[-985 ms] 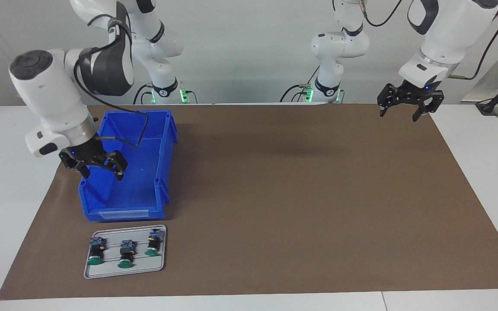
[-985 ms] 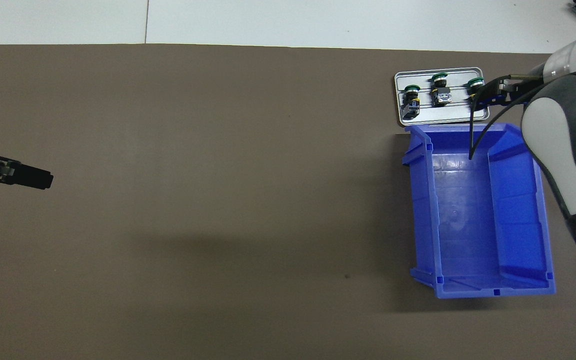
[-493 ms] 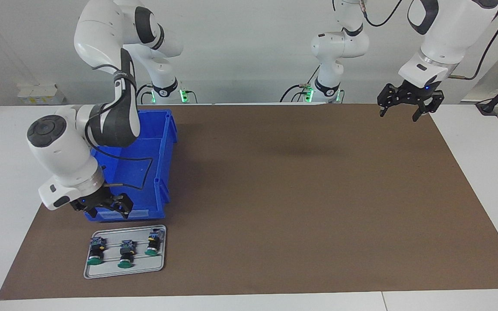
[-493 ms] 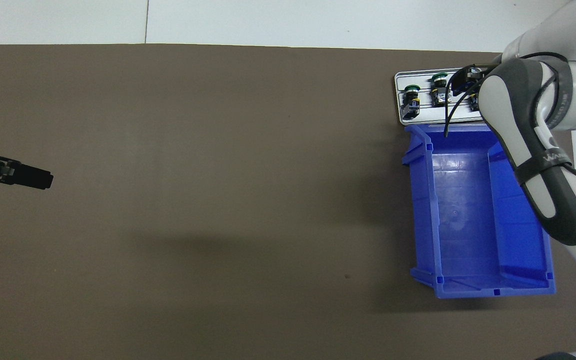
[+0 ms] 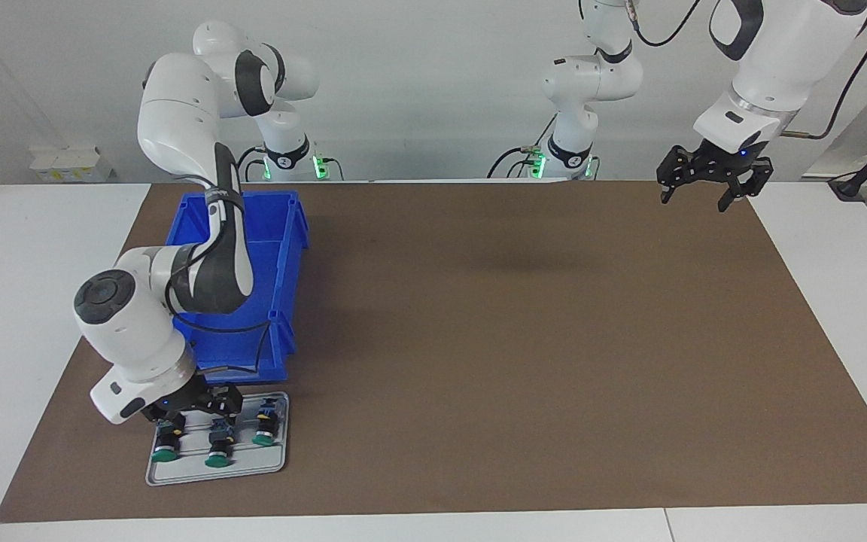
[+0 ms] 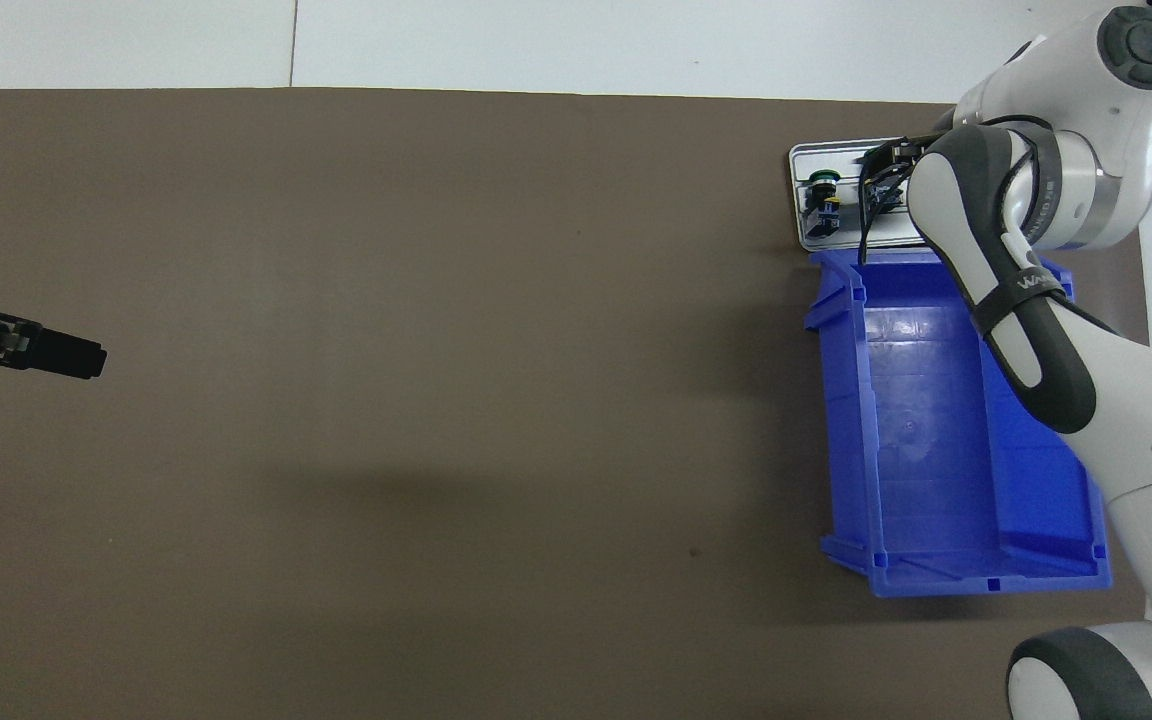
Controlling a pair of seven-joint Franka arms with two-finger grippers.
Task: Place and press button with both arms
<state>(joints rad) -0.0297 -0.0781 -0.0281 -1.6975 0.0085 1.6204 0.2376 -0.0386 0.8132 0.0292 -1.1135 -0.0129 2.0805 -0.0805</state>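
Three green-capped buttons lie side by side on a small grey tray (image 5: 215,473): one toward the right arm's end (image 5: 164,452), the middle button (image 5: 217,458) and a third (image 5: 264,436). My right gripper (image 5: 194,412) has come down low over the tray, open, its fingers at the buttons' terminal ends; I cannot tell whether it touches one. From overhead the right gripper (image 6: 881,180) partly covers the middle button, leaving only one button (image 6: 821,190) in full view. My left gripper (image 5: 697,197) waits open in the air over the mat's corner at the left arm's end.
A deep blue bin (image 5: 283,248) stands right beside the tray, nearer to the robots, and my right arm reaches over it. A brown mat (image 5: 516,339) covers most of the white table. The left gripper (image 6: 91,358) shows at the overhead view's edge.
The right arm has swung from above the blue bin out and down to the tray, its gripper now low over the buttons. The left arm has not moved.
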